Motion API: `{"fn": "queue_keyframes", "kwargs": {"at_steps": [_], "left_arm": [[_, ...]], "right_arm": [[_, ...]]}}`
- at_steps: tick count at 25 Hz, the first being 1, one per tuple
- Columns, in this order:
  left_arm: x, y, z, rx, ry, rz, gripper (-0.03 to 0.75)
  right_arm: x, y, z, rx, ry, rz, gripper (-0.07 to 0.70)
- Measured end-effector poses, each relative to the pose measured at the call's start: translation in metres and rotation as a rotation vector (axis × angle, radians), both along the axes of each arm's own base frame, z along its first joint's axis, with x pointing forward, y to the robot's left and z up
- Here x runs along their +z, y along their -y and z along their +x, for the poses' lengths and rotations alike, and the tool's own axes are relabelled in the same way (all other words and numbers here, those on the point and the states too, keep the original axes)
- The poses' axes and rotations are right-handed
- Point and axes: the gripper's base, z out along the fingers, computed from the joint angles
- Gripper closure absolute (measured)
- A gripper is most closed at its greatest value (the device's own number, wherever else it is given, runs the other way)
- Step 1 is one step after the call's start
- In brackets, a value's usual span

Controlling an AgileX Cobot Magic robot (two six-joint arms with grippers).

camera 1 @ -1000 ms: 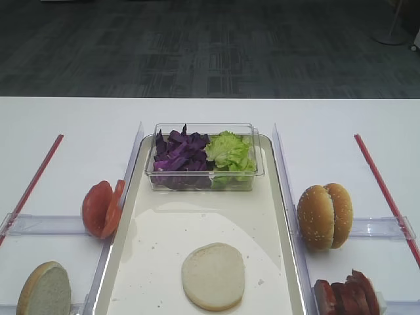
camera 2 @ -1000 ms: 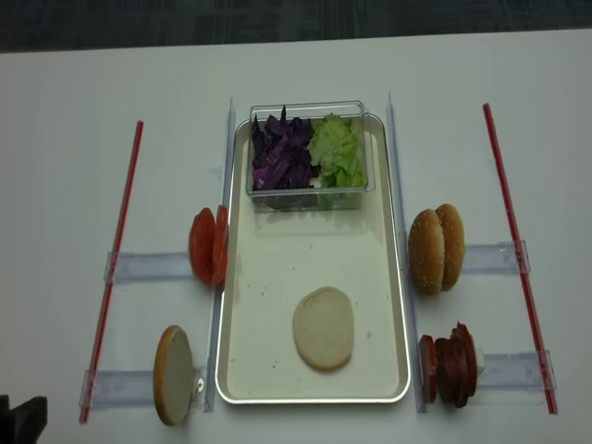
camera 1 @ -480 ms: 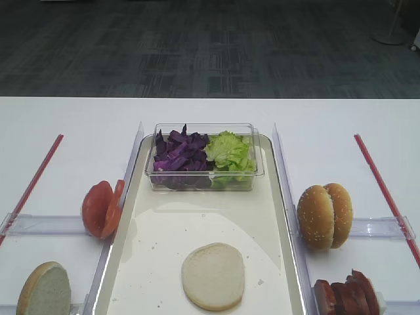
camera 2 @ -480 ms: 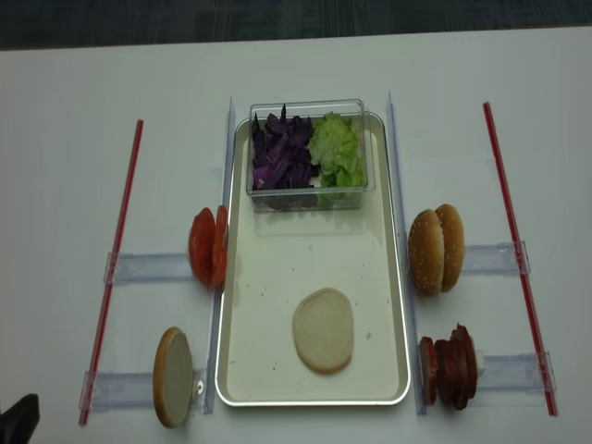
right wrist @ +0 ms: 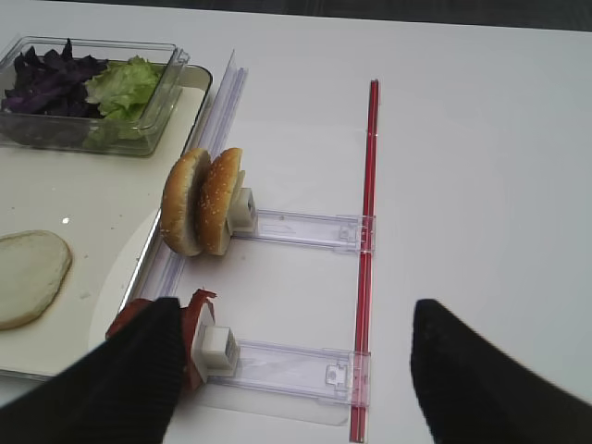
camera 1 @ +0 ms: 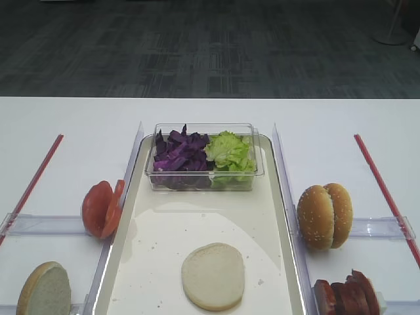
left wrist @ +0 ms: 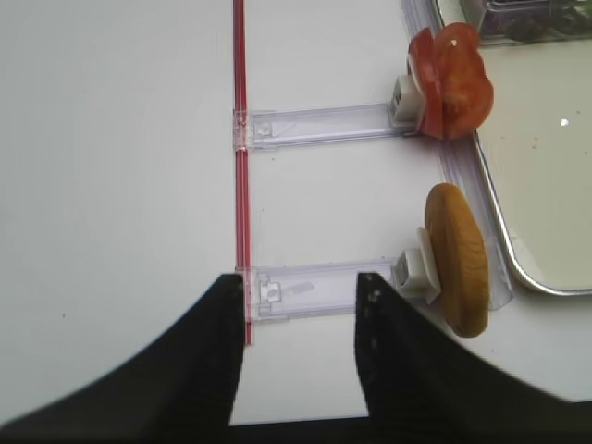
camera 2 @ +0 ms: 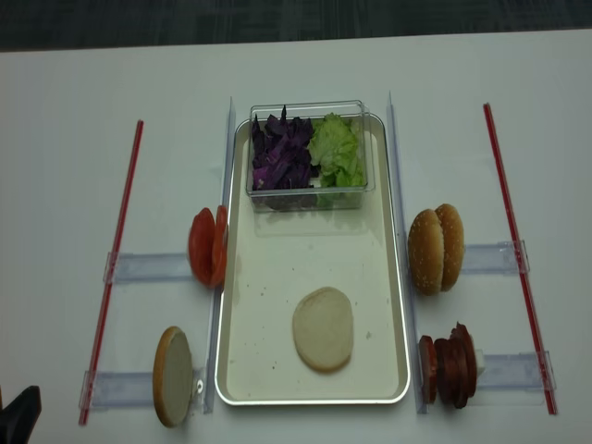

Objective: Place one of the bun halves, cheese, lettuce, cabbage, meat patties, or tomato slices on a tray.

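Bun half [camera 1: 212, 275] is lying flat near the tray's [camera 1: 272, 216] front edge, serving as a base, while remaining buns, tomato and meat are standing upright in side racks for easy pinching. Both grippers [left wrist: 298, 342] [right wrist: 291, 370] are hanging with fingers apart, gripping nothing.

I count one tray [camera 2: 393, 277], one clear container [camera 2: 310, 196], one flat bun half [camera 2: 323, 328], one upright bun half [camera 2: 172, 376], two sesame bun tops [camera 2: 437, 249], two tomato slices [camera 2: 207, 246], and two red strips [camera 2: 116, 250].
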Motion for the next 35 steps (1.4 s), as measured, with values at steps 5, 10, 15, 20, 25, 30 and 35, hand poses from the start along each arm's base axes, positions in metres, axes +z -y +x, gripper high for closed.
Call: {"fn": "queue_keyframes", "kwargs": {"at_steps": [5, 10, 15, 20, 25, 30, 35], "left_arm": [[0.000, 0.000, -0.007, -0.010, 0.049, 0.002, 0.438], [-0.001, 0.001, -0.017, -0.010, 0.116, 0.004, 0.438], [-0.001, 0.001, -0.019, -0.010, 0.132, 0.005, 0.438], [-0.001, 0.001, -0.019, -0.010, 0.134, 0.005, 0.438], [-0.001, 0.000, -0.020, -0.037, 0.134, 0.002, 0.438], [-0.001, 0.000, -0.020, -0.038, 0.134, 0.002, 0.438], [-0.001, 0.000, -0.020, -0.038, 0.134, 0.002, 0.438]], "right_arm": [[0.000, 0.000, 0.000, 0.000, 0.000, 0.000, 0.095], [0.000, 0.000, 0.000, 0.000, 0.000, 0.000, 0.095], [0.000, 0.000, 0.000, 0.000, 0.000, 0.000, 0.095], [0.000, 0.000, 0.000, 0.000, 0.000, 0.000, 0.095], [0.000, 0.000, 0.000, 0.000, 0.000, 0.000, 0.095], [0.000, 0.000, 0.000, 0.000, 0.000, 0.000, 0.095], [0.000, 0.000, 0.000, 0.000, 0.000, 0.000, 0.095]]}}
